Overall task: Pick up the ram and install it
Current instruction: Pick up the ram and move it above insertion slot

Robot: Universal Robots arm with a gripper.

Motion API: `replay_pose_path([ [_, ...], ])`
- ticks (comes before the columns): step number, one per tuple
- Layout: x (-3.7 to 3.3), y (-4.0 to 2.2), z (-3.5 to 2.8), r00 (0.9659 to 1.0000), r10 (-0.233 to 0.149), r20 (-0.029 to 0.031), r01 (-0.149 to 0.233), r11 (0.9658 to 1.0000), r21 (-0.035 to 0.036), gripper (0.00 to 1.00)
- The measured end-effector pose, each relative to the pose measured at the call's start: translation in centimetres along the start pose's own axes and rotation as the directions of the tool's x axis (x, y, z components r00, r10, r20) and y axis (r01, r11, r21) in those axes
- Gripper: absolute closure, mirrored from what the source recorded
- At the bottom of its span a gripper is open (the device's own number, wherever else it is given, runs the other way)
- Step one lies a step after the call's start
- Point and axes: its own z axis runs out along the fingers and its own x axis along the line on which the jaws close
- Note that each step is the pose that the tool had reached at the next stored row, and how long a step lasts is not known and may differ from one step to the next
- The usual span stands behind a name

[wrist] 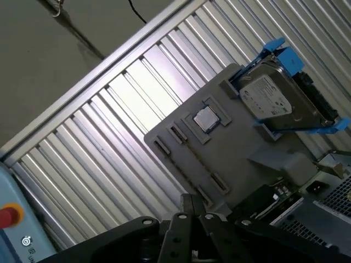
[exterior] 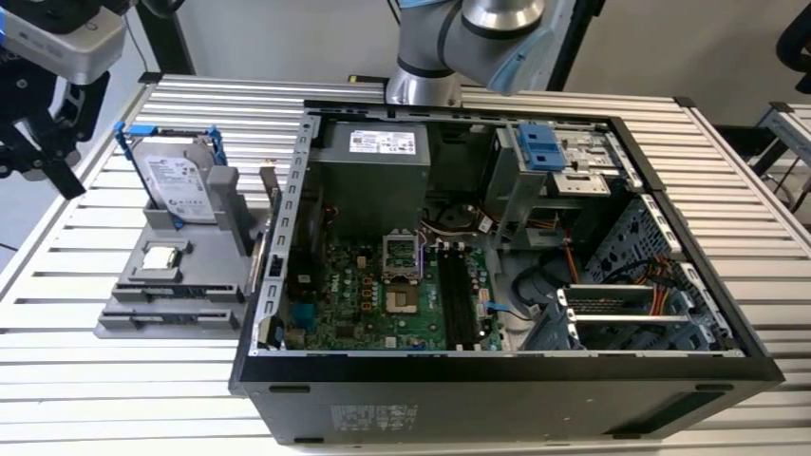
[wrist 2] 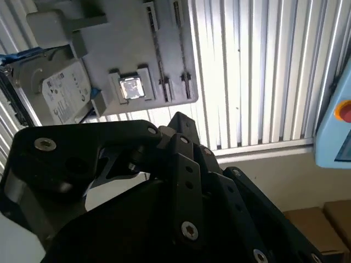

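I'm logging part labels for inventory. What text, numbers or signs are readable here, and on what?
Nothing is legible enough to quote.
Hard drive label: printed lines, too blurred to read.
Power supply sticker: too small.
Case sticker on the outer wall: too small.
Red button: plain, with no readable word.

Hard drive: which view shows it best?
First wrist view: the hard drive shows nearly whole, label facing the camera. The exterior view has it small on the gray holder; the second wrist view crops it.
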Motion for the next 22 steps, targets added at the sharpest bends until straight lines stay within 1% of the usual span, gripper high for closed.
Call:
replay_pose_path([
  [3,0.00,0.00,-0.01,0.9988,-0.049,-0.0022,0.049,0.9988,-0.0009,1.00],
  [6,0.00,0.00,-0.03,0.9955,-0.095,-0.0044,0.095,0.9955,-0.0018,1.00],
  [8,0.00,0.00,-0.03,0.9934,-0.115,-0.0053,0.115,0.9934,-0.0022,1.00],
  [17,-0.06,-0.05,-0.03,0.9929,-0.119,-0.0054,0.119,0.9929,-0.0023,1.00],
  [22,-0.21,-0.11,-0.03,0.9918,-0.128,-0.0058,0.128,0.9918,-0.0026,1.00],
])
